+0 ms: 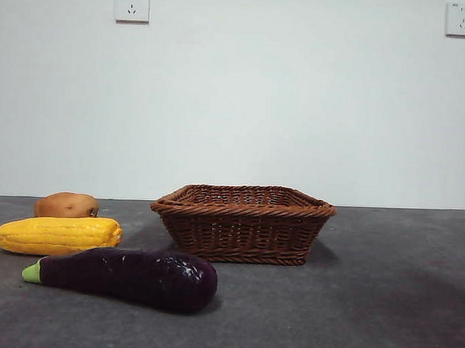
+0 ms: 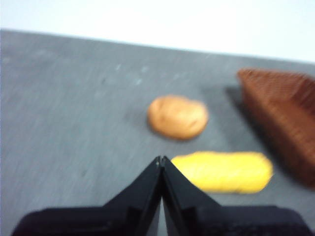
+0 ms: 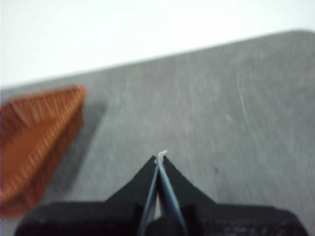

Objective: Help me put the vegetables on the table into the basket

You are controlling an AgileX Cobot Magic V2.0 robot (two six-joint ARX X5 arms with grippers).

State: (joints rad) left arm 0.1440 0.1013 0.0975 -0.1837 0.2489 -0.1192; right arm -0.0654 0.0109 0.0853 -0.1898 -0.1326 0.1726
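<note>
In the front view the dark-purple eggplant [image 1: 129, 277] lies nearest on the table [image 1: 381, 301], with the yellow corn cob [image 1: 58, 235] behind it and the brown-orange potato [image 1: 66, 206] farthest back at the left. The wicker basket [image 1: 243, 222] stands at the centre, empty as far as I can see. My left gripper [image 2: 161, 160] is shut and empty, above the table near the corn cob [image 2: 224, 171] and the potato [image 2: 177, 117]. My right gripper [image 3: 160, 156] is shut and empty, over bare table to the side of the basket [image 3: 34, 142]. The eggplant is out of both wrist views.
A white wall with two sockets [image 1: 132, 4] stands behind the table. The basket's corner [image 2: 283, 110] also shows in the left wrist view. Neither arm shows in the front view.
</note>
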